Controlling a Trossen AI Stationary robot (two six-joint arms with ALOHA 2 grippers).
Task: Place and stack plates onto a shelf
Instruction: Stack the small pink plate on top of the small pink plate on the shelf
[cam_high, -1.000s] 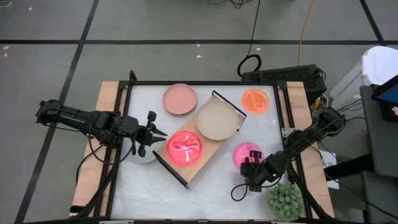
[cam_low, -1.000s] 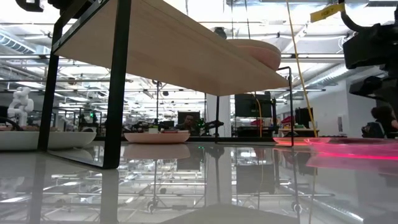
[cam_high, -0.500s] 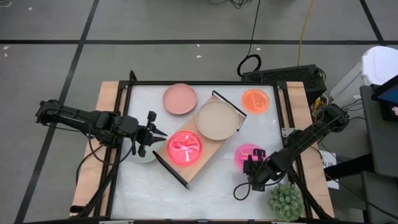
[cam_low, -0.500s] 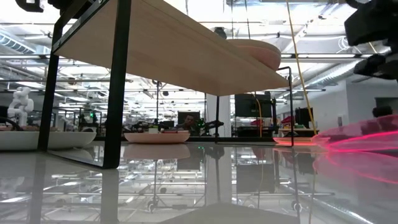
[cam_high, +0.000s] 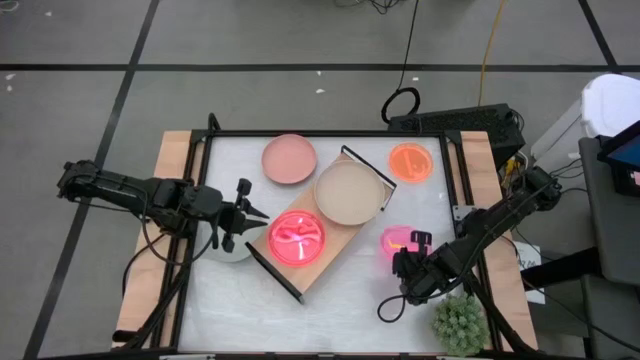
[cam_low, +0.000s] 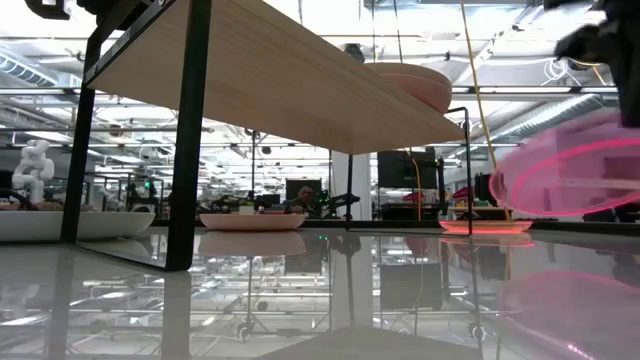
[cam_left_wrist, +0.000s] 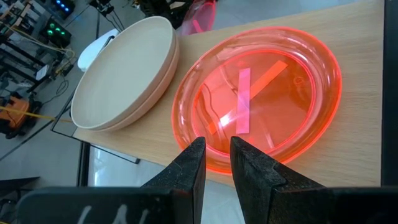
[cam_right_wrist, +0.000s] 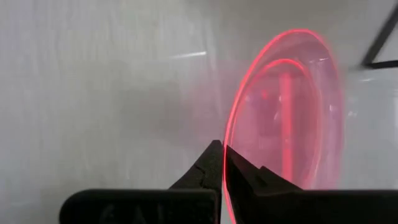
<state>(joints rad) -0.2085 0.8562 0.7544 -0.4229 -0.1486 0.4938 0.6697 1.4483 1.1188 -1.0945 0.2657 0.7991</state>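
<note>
- Since a second ago, we see the neon pink plate (cam_high: 397, 240) come up off the tabletop (cam_high: 340, 300); it was lying flat, and now it stands tilted on edge in the air, right of the shelf (cam_high: 318, 226).
- Right gripper (cam_high: 410, 262) is clamped on that plate's rim, fingers (cam_right_wrist: 217, 163) pinched tight.
- Left gripper (cam_high: 255, 217) hangs at the shelf's left end, fingers (cam_left_wrist: 189, 165) a narrow gap apart, gripping nothing we can see.
- On the shelf: a neon red-pink plate (cam_high: 296, 239) and a beige plate (cam_high: 347, 192).
- On the tabletop: dusty pink plate (cam_high: 289, 159), orange plate (cam_high: 410, 161), pale grey plate (cam_high: 230, 250) under the left gripper.
- Green plant (cam_high: 459, 323) sits near the right gripper.
</note>
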